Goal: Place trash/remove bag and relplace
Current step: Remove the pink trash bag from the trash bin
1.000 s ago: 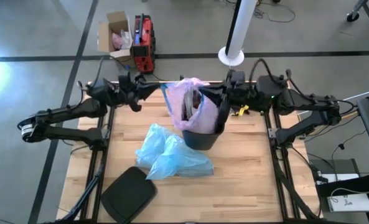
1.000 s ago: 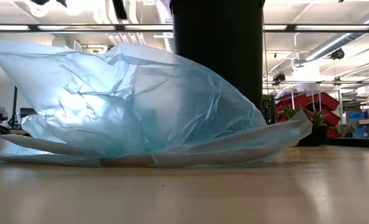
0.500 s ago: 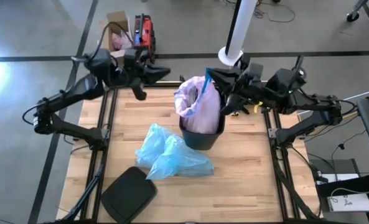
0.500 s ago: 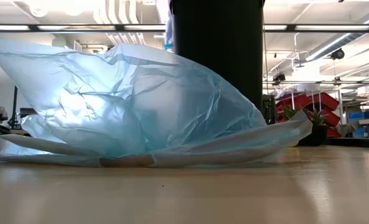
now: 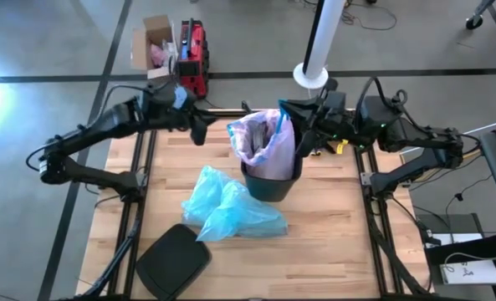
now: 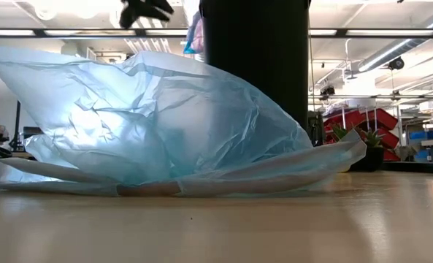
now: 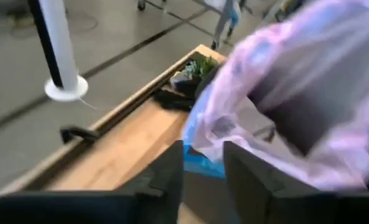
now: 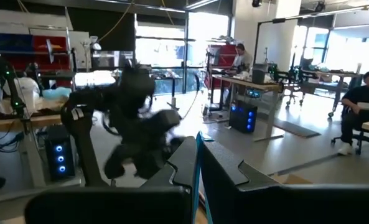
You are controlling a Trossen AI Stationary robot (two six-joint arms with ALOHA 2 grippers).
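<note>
From overhead, at about seven o'clock on the slatted wooden table (image 5: 331, 242) lay a flat black lid (image 5: 173, 259) with rounded corners and a matte face. Above it, near the middle, sprawled a light blue bag (image 5: 227, 206), thin translucent film in sharp creases; at table height it (image 6: 150, 124) filled most of the low view, glowing with light from behind. At ten o'clock the left gripper (image 5: 201, 127) hung just off the bin's rim, its dark fingers (image 7: 165, 180) parted by a narrow gap with nothing between them, a strip of blue just beyond the tips. Toward twelve o'clock stood the black bin (image 5: 271, 181), a smooth, round, dark tub. The bag (image 5: 263, 140), a filmy pinkish-white liner, rose puffed and wrinkled out of its mouth. A thin blue drawstring (image 5: 278, 119) ran up from it at one o'clock into the right gripper (image 5: 284, 107), whose fingers (image 8: 224, 168) were pinched flat on the cord above the bin's rim. The trash showed grey inside the liner.
</note>
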